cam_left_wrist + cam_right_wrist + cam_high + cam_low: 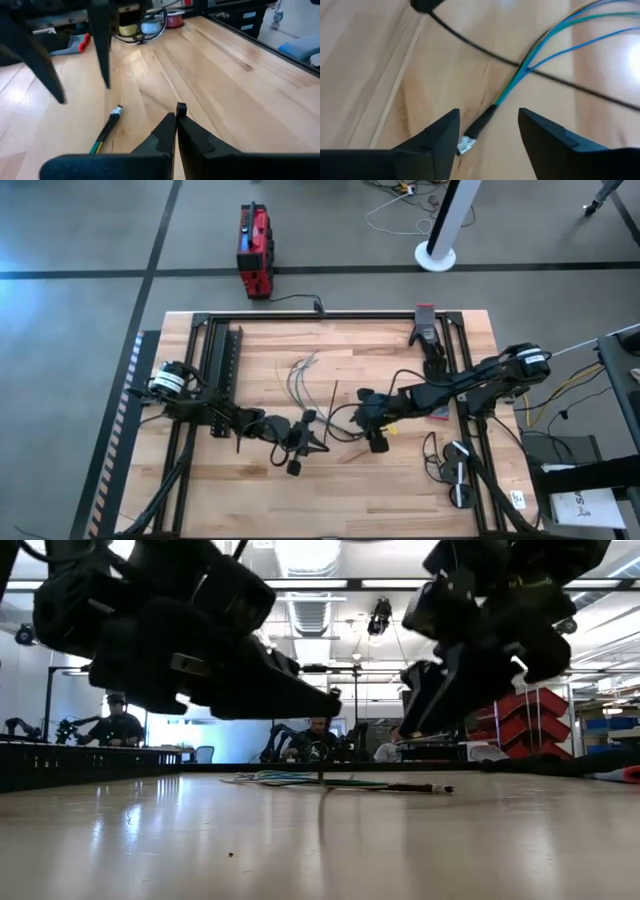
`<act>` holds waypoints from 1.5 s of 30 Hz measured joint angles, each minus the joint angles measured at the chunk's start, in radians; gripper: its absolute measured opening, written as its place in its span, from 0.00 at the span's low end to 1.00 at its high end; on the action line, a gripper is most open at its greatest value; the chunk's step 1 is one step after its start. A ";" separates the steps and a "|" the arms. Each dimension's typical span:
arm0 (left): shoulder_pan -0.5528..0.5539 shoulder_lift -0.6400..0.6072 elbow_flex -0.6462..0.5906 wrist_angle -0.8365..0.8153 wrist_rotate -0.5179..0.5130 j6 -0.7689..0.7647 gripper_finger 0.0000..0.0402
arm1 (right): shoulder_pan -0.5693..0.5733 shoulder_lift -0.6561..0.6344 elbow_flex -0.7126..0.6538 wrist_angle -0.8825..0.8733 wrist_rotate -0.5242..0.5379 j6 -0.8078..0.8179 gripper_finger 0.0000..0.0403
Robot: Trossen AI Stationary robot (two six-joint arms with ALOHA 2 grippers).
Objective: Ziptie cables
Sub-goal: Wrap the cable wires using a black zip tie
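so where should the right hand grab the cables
Best on the dark sleeved end of the cables, where the wires are gathered into one stiff piece lying flat on the table. Come straight down from above: the open right hand already hangs above that end, one finger on each side.

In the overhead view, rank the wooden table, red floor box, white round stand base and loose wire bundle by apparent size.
Light wooden table; then red rectangular box; then white round stand base and loose thin wire bundle, too alike to rank.
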 joint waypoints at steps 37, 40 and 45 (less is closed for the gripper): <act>-0.007 -0.002 -0.097 0.063 0.003 -0.093 0.00 | -0.514 0.416 -0.084 0.766 -0.180 0.310 0.49; -0.008 -0.002 -0.099 0.050 0.004 -0.103 0.00 | -0.515 0.478 -0.087 0.896 -0.184 0.326 0.49; -0.010 -0.002 -0.100 0.040 0.004 -0.107 0.00 | -0.487 0.495 -0.088 0.884 -0.181 0.217 0.48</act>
